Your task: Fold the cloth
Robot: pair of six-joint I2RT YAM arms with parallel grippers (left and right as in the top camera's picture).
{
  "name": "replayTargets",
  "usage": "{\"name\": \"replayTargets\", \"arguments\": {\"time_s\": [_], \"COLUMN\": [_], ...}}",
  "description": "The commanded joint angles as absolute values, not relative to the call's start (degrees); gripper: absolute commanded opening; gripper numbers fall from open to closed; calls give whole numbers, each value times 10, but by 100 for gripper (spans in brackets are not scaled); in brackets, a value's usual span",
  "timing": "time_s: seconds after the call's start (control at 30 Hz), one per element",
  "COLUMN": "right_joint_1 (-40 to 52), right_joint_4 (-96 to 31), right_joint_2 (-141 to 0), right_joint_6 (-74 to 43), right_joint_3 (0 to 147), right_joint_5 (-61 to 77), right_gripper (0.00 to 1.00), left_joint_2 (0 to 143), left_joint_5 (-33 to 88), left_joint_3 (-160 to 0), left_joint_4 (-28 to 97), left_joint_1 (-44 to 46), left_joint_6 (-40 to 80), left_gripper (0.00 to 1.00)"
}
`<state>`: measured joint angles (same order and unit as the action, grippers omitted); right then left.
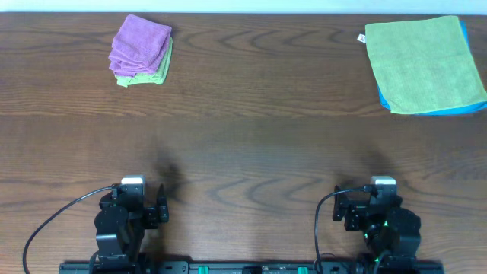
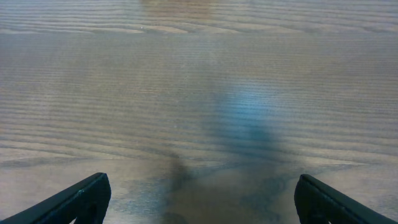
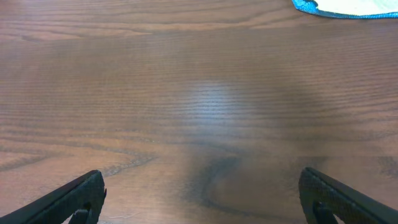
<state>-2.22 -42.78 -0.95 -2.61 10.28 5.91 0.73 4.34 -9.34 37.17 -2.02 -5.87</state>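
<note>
The cloth is out of view in the left wrist view only. My left gripper rests near the table's front edge at the left, open, with only bare wood between its dark fingertips. At the front right my right gripper also stands open over bare wood, its fingertips far apart and nothing between them. Both grippers are far from the fabric at the back of the table.
A small folded purple square lies on a folded green one at the back left. At the back right a spread lime-green square with a white tag covers a blue sheet, whose edge shows in the right wrist view.
</note>
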Motion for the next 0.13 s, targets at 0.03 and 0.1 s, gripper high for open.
{"name": "replayTargets", "arguments": {"time_s": [0.03,0.1], "right_joint_1": [-19,-19], "right_joint_4": [-428,-428], "right_joint_2": [-3,-3], "right_joint_6": [-36,-36], "right_joint_3": [94,94], "right_joint_5": [54,54], "right_gripper": [99,99], "left_joint_2": [2,2], "left_joint_5": [49,49], "left_joint_3": [-91,-91], "left_joint_4": [376,376], "left_joint_1": [-17,-17], "left_joint_6": [-64,-64], "left_gripper": [95,95]}}
